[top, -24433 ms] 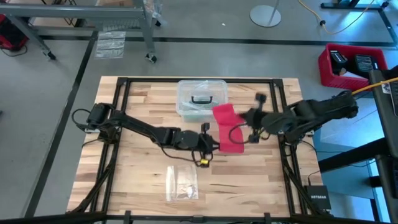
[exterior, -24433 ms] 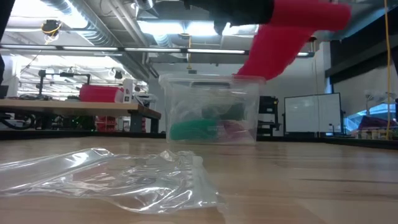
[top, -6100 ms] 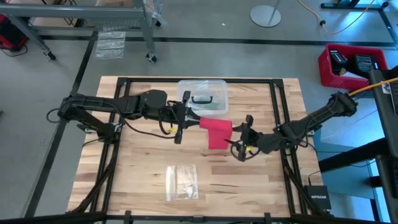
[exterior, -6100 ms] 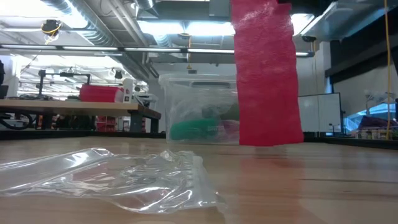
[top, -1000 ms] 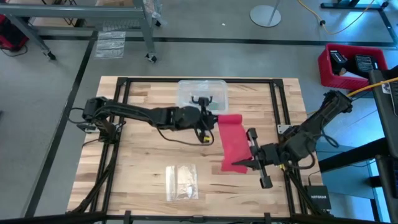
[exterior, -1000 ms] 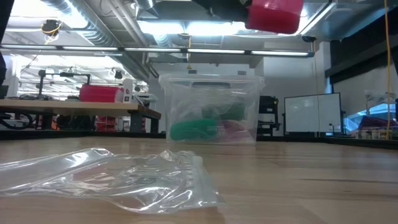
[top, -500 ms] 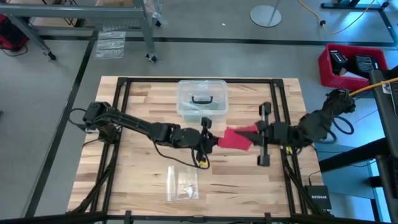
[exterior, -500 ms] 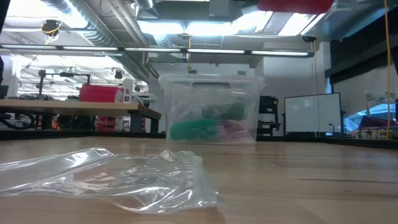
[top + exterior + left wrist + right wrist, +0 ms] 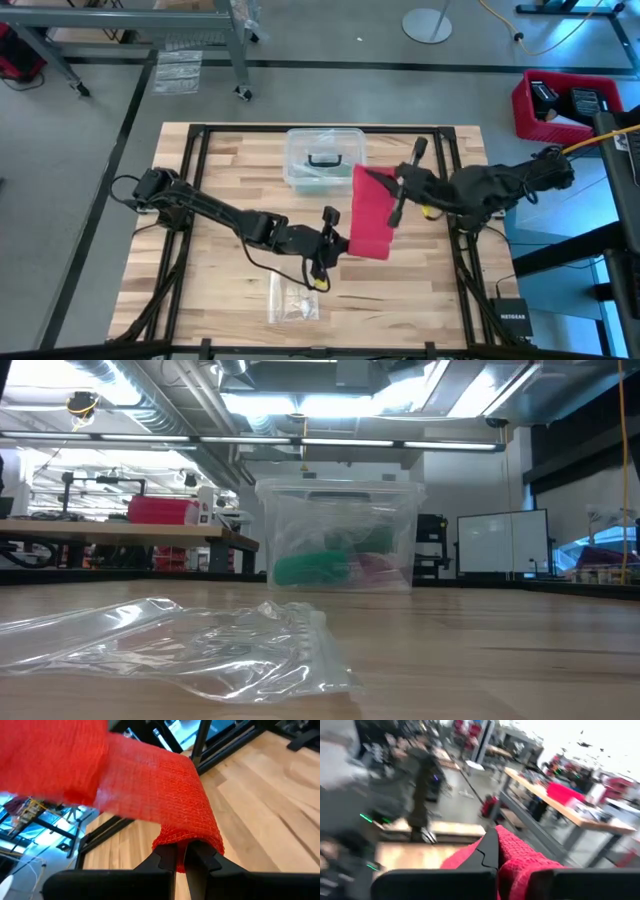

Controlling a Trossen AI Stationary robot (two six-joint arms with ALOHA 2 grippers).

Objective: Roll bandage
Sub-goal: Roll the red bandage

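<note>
The red bandage (image 9: 370, 212) is a flat strip held up between my two grippers, over the middle of the table to the right of centre. It does not show in the low view. My left gripper (image 9: 342, 243) is shut on its near end; its fingers show in the left wrist view (image 9: 181, 862). My right gripper (image 9: 390, 186) is shut on its far end, next to the clear box (image 9: 323, 158); the right wrist view (image 9: 499, 862) shows this gripper with red cloth over it. My left gripper pinches the bandage's near end (image 9: 186, 841) between its two fingers, where the cloth is bunched into folds. The fingers come level from the table's left. The strip runs away from them, clear of the table. My right gripper pinches the bandage's far end (image 9: 516, 856) between its two fingers, coming from the table's right. The cloth drapes over one finger and hides the place of contact. The strip is clear of the table.
A clear plastic box (image 9: 340, 535) with a black handle stands at the table's far middle, with green and red things inside. A small clear plastic bag (image 9: 293, 293) lies near the front edge; it also shows in the low view (image 9: 180, 640). A black frame (image 9: 200, 135) edges the table.
My right gripper has moved up and a little toward the far edge and left, carrying its end of the bandage. My left gripper has gone toward the near edge with its end. The strip has risen out of the low view.
</note>
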